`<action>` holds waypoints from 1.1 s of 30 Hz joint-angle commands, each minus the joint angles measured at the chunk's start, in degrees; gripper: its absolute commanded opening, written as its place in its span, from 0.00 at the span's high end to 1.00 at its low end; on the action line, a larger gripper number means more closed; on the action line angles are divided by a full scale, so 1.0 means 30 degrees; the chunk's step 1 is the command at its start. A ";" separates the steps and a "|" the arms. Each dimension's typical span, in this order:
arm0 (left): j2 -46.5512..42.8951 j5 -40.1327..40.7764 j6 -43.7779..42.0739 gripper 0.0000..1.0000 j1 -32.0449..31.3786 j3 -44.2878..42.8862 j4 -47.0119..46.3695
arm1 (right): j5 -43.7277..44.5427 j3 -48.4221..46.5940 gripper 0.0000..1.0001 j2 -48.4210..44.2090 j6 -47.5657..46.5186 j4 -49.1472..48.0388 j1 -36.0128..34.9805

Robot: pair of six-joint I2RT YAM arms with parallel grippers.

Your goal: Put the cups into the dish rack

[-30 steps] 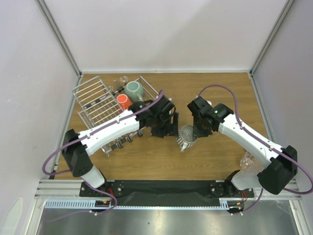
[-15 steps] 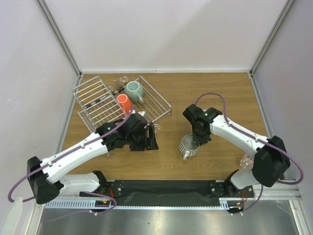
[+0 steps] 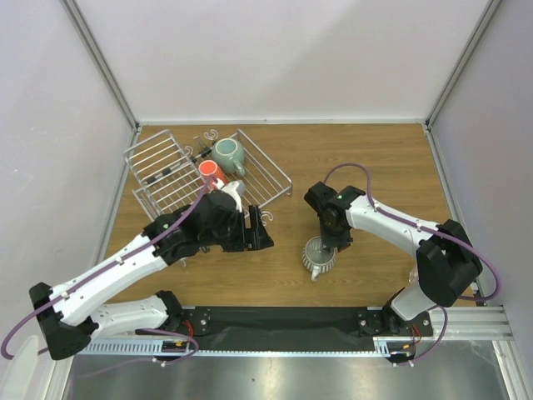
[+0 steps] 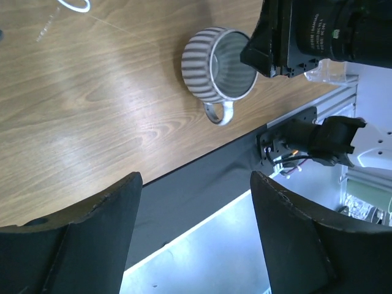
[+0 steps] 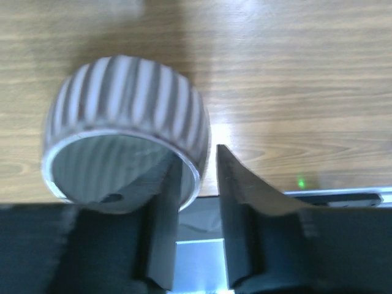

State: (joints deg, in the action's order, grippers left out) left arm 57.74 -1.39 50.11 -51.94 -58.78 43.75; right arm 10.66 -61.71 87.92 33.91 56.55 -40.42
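Tabletop (image 3: 375, 158), two racked mugs (image 3: 211, 172) (image 3: 226, 152), ribbed mug (image 5: 125, 92), left fingers (image 4: 79, 239) wide, right fingers (image 5: 245, 208) seemingly slack

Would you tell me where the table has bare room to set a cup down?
The widest bare wood is the far right corner, bordered by the dish rack, the back wall and the right gripper. Crowded: the middle, between the left gripper and the white ribbed mug, and around the rack.
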 commanded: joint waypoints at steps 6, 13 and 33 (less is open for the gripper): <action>0.2283 -0.1442 -0.0267 0.24 0.0146 -0.0267 -0.1428 | -0.0504 -0.0900 0.50 -0.0564 -0.0172 0.0041 -0.0178; 0.7226 -0.2056 -0.0354 0.31 -0.0320 -0.2694 -0.1077 | -0.0709 -0.3742 0.36 -0.5101 0.0446 0.3557 0.1370; 1.7316 -0.3434 -0.1292 0.34 -0.1524 -0.7973 -0.1017 | -0.9381 -0.0378 0.34 -1.2869 -0.0289 0.3532 0.8582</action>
State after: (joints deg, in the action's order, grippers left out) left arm 107.77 -9.91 47.92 -56.03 -80.47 41.12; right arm -14.83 -63.33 51.59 32.01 67.11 -14.85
